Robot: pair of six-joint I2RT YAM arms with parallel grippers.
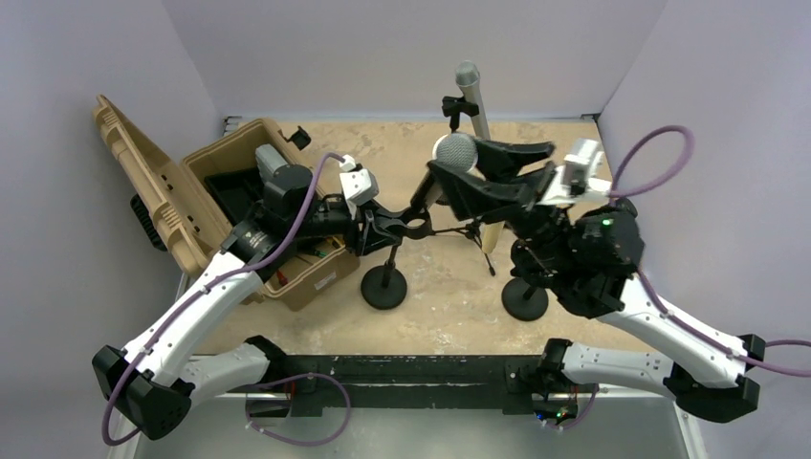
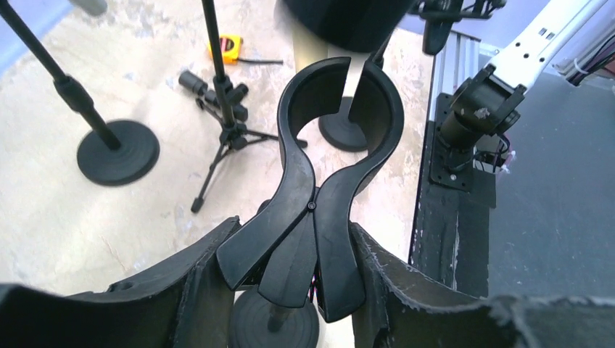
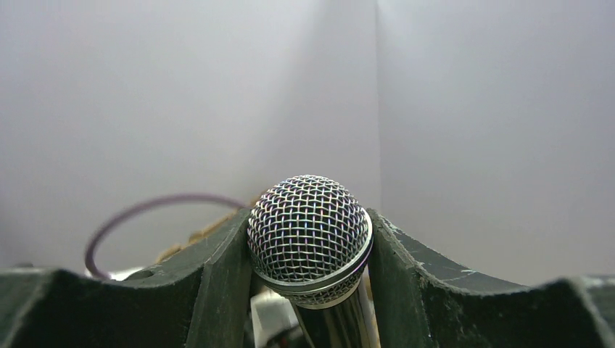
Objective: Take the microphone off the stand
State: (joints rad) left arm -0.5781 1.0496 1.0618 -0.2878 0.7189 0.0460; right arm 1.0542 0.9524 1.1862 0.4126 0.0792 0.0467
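step: lift-out, nearly done | left claw (image 2: 294,270) clamped on levers of black plastic spring clip (image 2: 294,156) atop black round-base stand (image 1: 384,287); ring looks empty | right claw (image 3: 310,250) clamped around black microphone (image 3: 308,228) under its silver mesh head, above middle of the counter (image 1: 449,306) | left to do: carry it clear

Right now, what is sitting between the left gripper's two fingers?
The black microphone clip of the stand: its two handles are pinched between the fingers of the left gripper. The left wrist view shows this most plainly.
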